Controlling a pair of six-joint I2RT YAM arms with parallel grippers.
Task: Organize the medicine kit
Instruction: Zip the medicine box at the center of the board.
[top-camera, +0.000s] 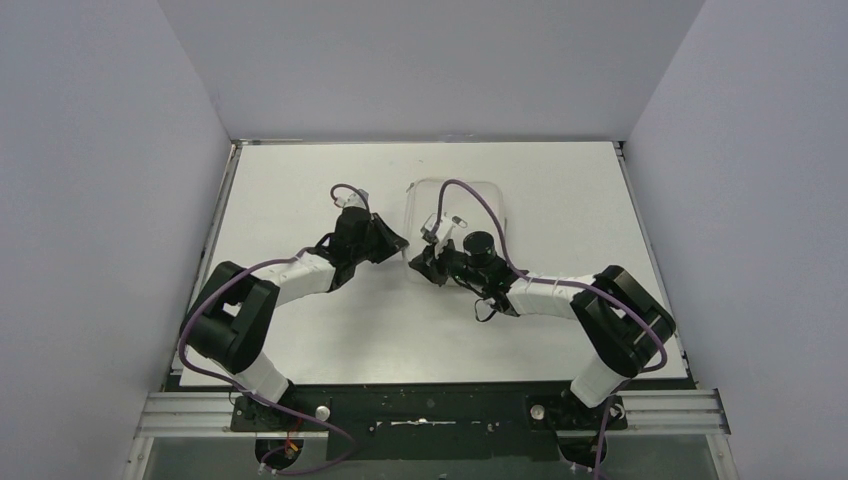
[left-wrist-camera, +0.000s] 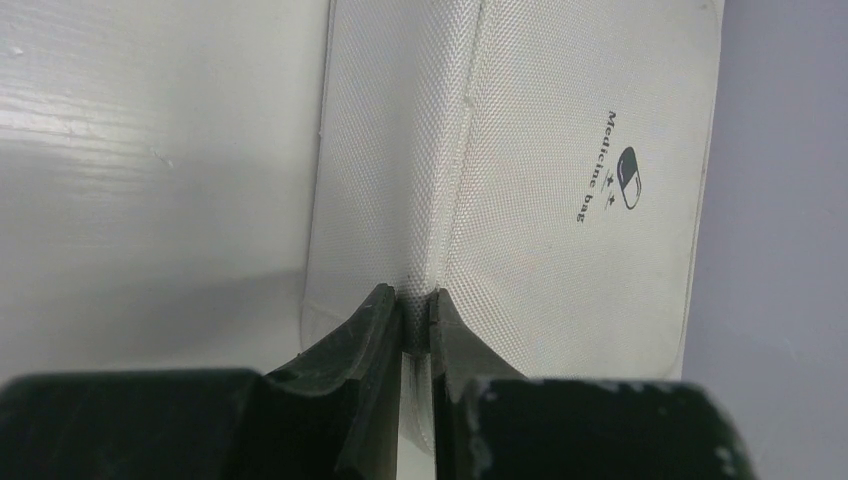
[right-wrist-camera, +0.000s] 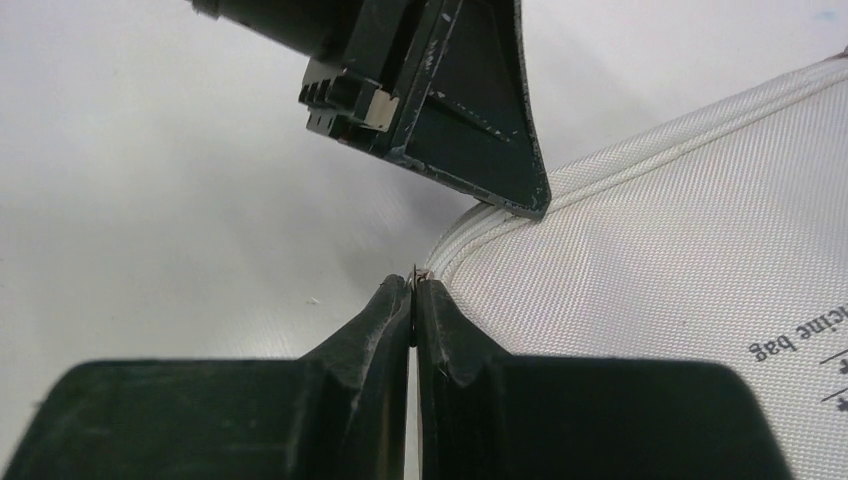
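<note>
Medicine kit (top-camera: 422, 198): on the table (top-camera: 300, 180), far half, middle | my left gripper (left-wrist-camera: 416, 300): pinching the kit's left side seam | my right gripper (right-wrist-camera: 413, 285): pressed together at the kit's near-left corner, can't tell if it holds a zip tab | technique: anchor left firmly, draw right slowly along the kit's edge, low, no yanking

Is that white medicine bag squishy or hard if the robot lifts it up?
Probably a bit squishy: the medicine kit is woven cloth, and the left gripper pinches its thin seam. It likely isn't slippery, since the weave looks rough. Lying flat, it shouldn't roll.
</note>
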